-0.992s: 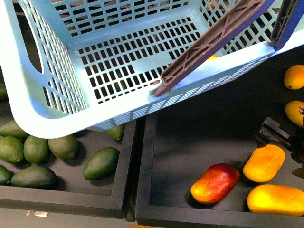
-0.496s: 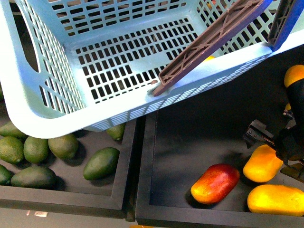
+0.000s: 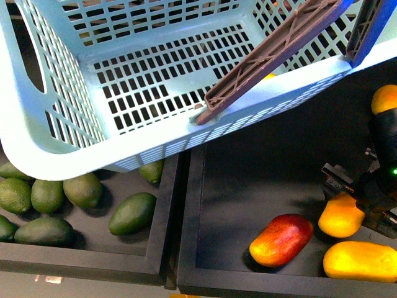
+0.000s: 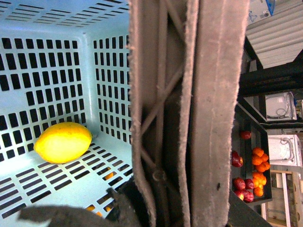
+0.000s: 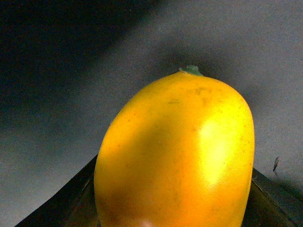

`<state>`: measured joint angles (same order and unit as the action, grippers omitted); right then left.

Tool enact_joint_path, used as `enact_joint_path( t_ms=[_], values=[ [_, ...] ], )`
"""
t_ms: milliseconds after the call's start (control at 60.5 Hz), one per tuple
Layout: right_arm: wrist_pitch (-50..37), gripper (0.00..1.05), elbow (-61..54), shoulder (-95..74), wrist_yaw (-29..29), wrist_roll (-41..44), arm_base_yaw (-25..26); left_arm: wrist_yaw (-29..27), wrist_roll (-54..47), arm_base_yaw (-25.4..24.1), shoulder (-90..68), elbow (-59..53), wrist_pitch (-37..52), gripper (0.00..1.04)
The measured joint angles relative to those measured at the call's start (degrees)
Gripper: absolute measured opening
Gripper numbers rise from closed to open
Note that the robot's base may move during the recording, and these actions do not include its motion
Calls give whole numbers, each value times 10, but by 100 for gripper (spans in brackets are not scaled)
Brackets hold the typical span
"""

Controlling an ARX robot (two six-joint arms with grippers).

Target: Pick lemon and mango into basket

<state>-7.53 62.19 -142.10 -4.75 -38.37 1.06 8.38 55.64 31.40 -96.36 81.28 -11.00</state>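
Observation:
The pale turquoise basket hangs tilted over the trays, filling the upper front view. Its brown handle slants across it. In the left wrist view the handle fills the middle, with my left gripper shut on it. The lemon lies on the basket floor. At the right of the front view, my right gripper is shut on the yellow mango, which rests in the black tray. In the right wrist view the mango fills the frame between the jaws of the right gripper.
A red-blushed mango and another yellow mango lie close beside the gripped one. An orange-yellow fruit sits at the right edge. Dark green fruits fill the left tray, beyond a raised black divider.
My right arm has come in from the right edge and lowered onto the mango, and the gripper now holds it. The basket has drifted slightly left and up.

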Motion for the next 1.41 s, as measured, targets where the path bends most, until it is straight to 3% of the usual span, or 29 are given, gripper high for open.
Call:
enact_joint_path(
  t_ms=[248, 447, 794, 959, 1241, 1406],
  values=[
    [-6, 64, -50, 99, 27, 71, 92, 0, 0, 0, 0, 0, 0, 16],
    [20, 64, -82, 257, 91, 155, 161, 0, 0, 0, 0, 0, 0, 16],
    [70, 64, -114, 551, 233, 259, 184, 0, 0, 0, 0, 0, 0, 16],
    [75, 63, -134, 681, 240, 261, 146, 0, 0, 0, 0, 0, 0, 16],
    [-10, 63, -189, 779, 104, 222, -82, 0, 0, 0, 0, 0, 0, 16],
    [-48, 63, -189, 746, 51, 188, -148, 0, 0, 0, 0, 0, 0, 16]
  ],
)
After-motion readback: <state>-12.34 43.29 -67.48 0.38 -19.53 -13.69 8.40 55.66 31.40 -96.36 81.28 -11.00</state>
